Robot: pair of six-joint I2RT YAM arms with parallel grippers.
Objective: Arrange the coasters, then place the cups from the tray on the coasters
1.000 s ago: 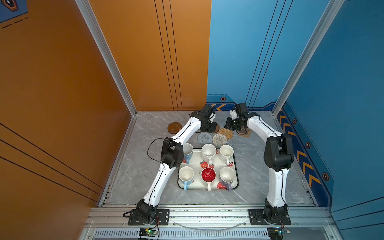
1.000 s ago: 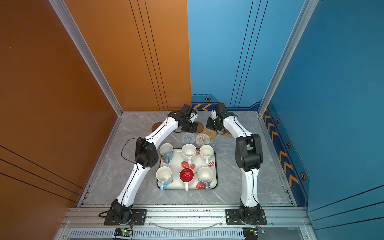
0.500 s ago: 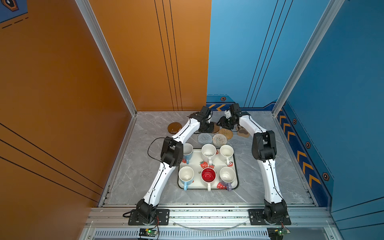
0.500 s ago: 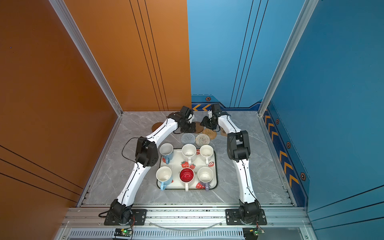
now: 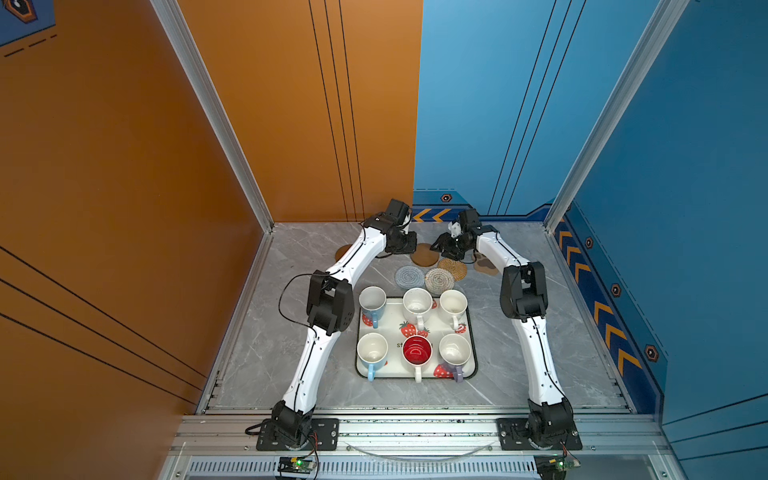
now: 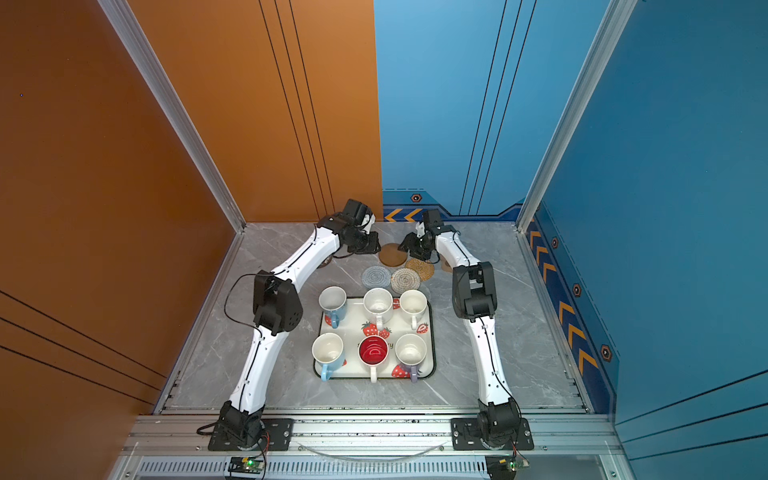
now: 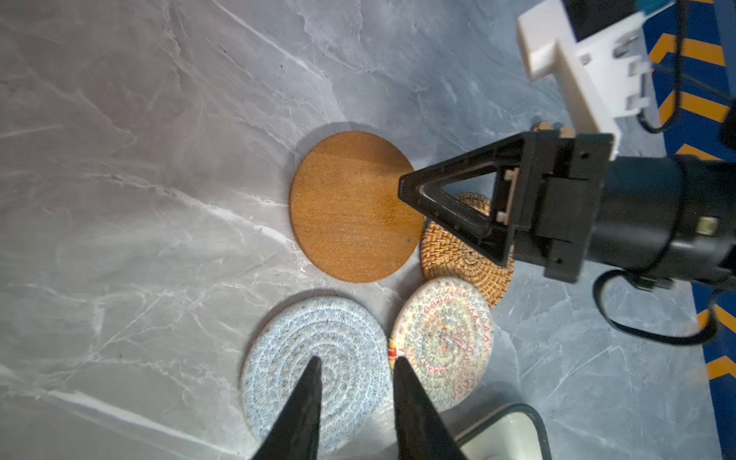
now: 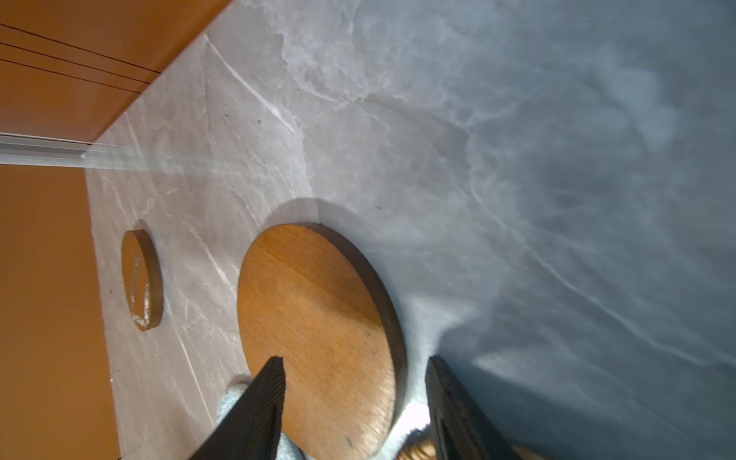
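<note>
Strawberry tray (image 5: 436, 332), six cups (image 5: 417, 300) aboard, sits nearest the arm bases. Beyond it, the right gripper (image 8: 356, 358), jaws half-parted and holding nothing, straddles the edge of a flat brown disc (image 7: 350, 207). The left gripper (image 7: 355, 360), narrowly parted and empty, hovers above the grey woven coaster (image 7: 314, 338).

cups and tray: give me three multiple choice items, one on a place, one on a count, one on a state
1. The cups stand:
A on coasters
B on the tray
C on the bare table

2. Number of cups:
A four
B five
C six

3. The right gripper is:
A open above a brown disc
B shut on a cup
C shut on a woven coaster

Answers:
1 B, in both top views every cup sits inside the tray's rim.
2 C, they form two rows of three.
3 A, the right wrist view shows its jaws apart and the disc lying flat beneath.
</note>
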